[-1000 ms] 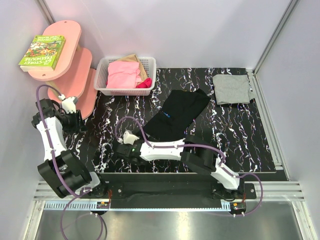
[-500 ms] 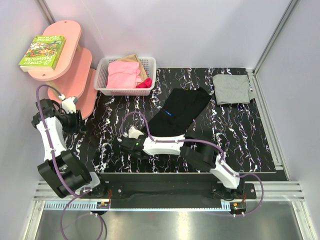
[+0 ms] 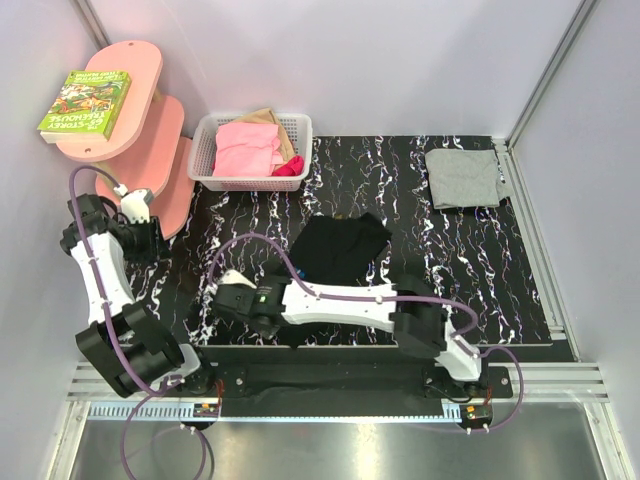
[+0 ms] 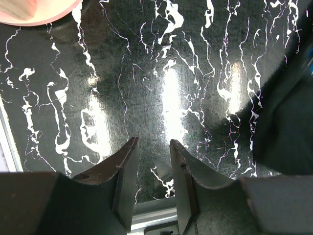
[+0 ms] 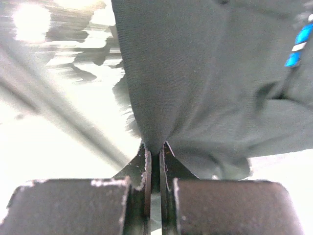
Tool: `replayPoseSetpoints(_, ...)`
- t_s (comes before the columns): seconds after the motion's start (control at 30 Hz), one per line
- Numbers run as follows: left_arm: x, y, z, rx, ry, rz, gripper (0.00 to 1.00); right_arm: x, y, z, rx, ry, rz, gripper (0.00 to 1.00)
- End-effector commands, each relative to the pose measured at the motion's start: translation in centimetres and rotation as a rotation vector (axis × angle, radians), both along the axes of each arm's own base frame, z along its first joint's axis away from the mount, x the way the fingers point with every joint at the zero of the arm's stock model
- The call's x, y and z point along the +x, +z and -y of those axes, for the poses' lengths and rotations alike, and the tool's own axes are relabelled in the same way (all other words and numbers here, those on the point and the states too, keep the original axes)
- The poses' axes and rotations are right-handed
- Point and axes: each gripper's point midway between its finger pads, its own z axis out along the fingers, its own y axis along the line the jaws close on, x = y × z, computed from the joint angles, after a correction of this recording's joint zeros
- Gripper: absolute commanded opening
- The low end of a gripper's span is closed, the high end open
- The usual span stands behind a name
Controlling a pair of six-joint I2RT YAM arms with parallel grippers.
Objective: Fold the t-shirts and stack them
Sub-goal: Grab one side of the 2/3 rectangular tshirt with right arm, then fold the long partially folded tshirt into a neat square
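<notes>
While left tool [image 4: 152,145] gapes, the right tool [image 5: 152,151] clamps the black t-shirt [image 5: 195,73].

Saw a black t-shirt [image 3: 340,248], plain but for a small blue-and-white mark [image 5: 295,58]. Found a plain light grey t-shirt [image 3: 462,178]. Noted a black table [image 3: 500,270] veined in white like marble. Spotted a white lattice basket [image 3: 250,182], and in it pink cloth [image 3: 245,150], a tan piece [image 3: 264,116] and a magenta scrap [image 3: 290,166]. Marked a pink shelf [image 3: 140,55] and a book [image 3: 85,102] with a green, busily illustrated cover. Logged white-and-black arms [image 3: 340,298], purple cables [image 3: 255,237] and pale lilac walls [image 3: 400,60].
</notes>
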Motion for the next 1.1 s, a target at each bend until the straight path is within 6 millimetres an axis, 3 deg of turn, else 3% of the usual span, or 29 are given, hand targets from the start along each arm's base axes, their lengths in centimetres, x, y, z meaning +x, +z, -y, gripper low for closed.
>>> replayPoseSetpoints(0.0, 0.6, 2.5, -0.3, 0.036, -0.010, 0.078, 0.37, -3.2, 9.9, -1.9, 0.274, 0.024, -0.141, 0.00)
replayPoseSetpoints(0.07, 0.6, 2.6, -0.3, 0.037, -0.009, 0.082, 0.37, -2.9, 11.7, -1.2, 0.313, 0.008, -0.139, 0.00)
replayPoseSetpoints(0.23, 0.8, 2.8, -0.4, 0.035, -0.007, 0.083, 0.37, -2.7, 13.8, -0.1, 0.401, 0.002, -0.251, 0.01)
replayPoseSetpoints(0.33, 0.9, 3.0, -0.4, 0.031, -0.009, 0.084, 0.37, -0.3, 14.0, 1.2, 0.472, -0.040, -0.312, 0.01)
replayPoseSetpoints(0.37, 0.9, 3.0, -0.4, 0.033, -0.008, 0.082, 0.37, 0.3, 13.8, 1.7, 0.498, -0.055, -0.327, 0.01)
replayPoseSetpoints(0.4, 0.9, 3.1, -0.4, 0.035, -0.010, 0.084, 0.37, 2.4, 13.7, 2.5, 0.519, -0.099, -0.332, 0.01)
replayPoseSetpoints(0.53, 1.0, 3.3, -0.6, 0.041, -0.008, 0.084, 0.37, 5.5, 12.9, 4.3, 0.553, -0.154, -0.358, 0.00)
replayPoseSetpoints(0.8, 1.1, 3.3, -0.5, 0.028, -0.010, 0.076, 0.37, 10.1, 11.2, 6.0, 0.589, -0.237, -0.365, 0.00)
replayPoseSetpoints(0.93, 1.1, 3.3, -0.5, 0.028, -0.015, 0.074, 0.37, 12.8, 9.5, 7.4, 0.588, -0.292, -0.362, 0.00)
replayPoseSetpoints(1.07, 0.9, 3.1, -0.4, 0.032, -0.025, 0.070, 0.37, 16.8, 7.0, 10.4, 0.589, -0.412, -0.357, 0.00)
